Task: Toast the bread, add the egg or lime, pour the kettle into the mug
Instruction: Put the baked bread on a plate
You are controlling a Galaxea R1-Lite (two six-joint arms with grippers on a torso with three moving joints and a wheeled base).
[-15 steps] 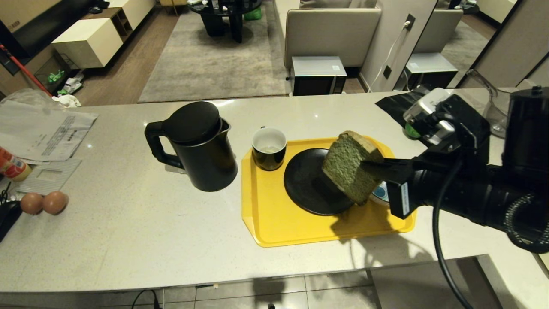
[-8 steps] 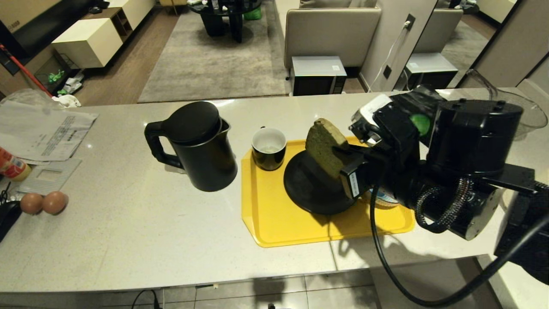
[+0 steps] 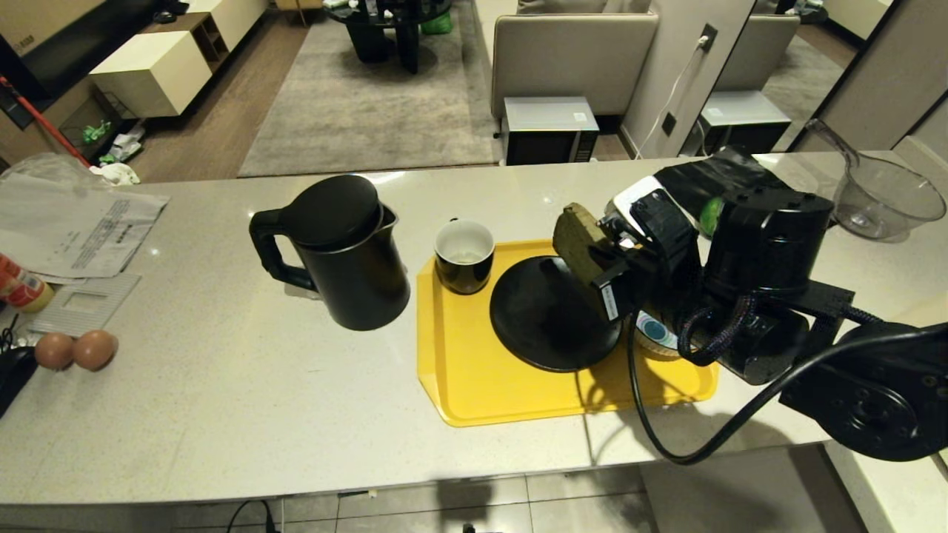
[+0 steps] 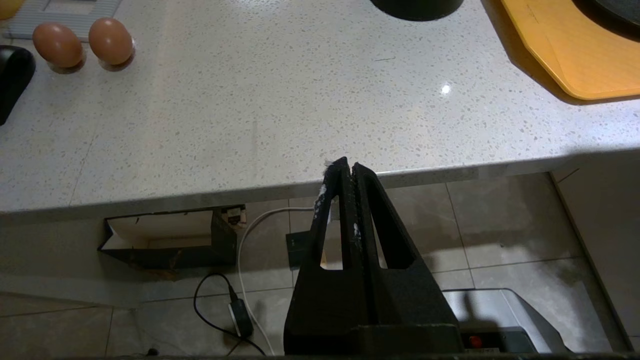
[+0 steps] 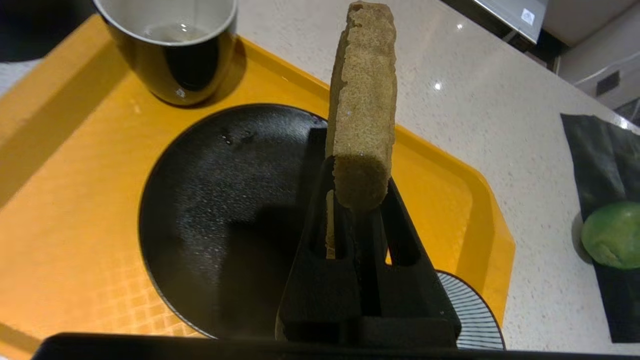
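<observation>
pale speckled stone surface (image 3: 222,400), long, front edge over grey tiled floor (image 4: 500,235). on surface: yellow tray (image 3: 474,377) right of centre, carrying black plate (image 3: 541,318), mug (image 3: 464,256) at tray's far left corner, and striped bowl (image 3: 655,334) at tray's right side, mostly hidden by arm. kettle (image 3: 337,248) standing upright just left of tray, handle to the left, lid on. two brown eggs (image 3: 75,349) side by side, touching, near left end of surface. papers (image 3: 67,222) and plastic wrap at far left. black cloth (image 3: 703,178) at far right back with lime (image 5: 612,241) resting on it. clear glass bowl (image 3: 885,200) at far right.

right gripper (image 3: 596,260) above right edge of black plate, jaws clamped narrow on bread (image 3: 578,240); bread held on edge, upright, crust toward camera in wrist view, clear of the plate. left gripper (image 4: 346,172) parked off the front edge of surface, over the tiled floor, jaws pressed together, holding nothing.

below surface edge: open cardboard box (image 4: 165,242), white cable and black cable with plug (image 4: 240,320) on floor.

room beyond surface: grey rug (image 3: 370,96) on wood floor, beige sofa back (image 3: 574,63), small microwave-like box (image 3: 549,129) on floor behind surface, white low cabinets (image 3: 170,59) at left, dark table legs at rug's far end, wall socket with white cable (image 3: 703,41) on pillar at right.
</observation>
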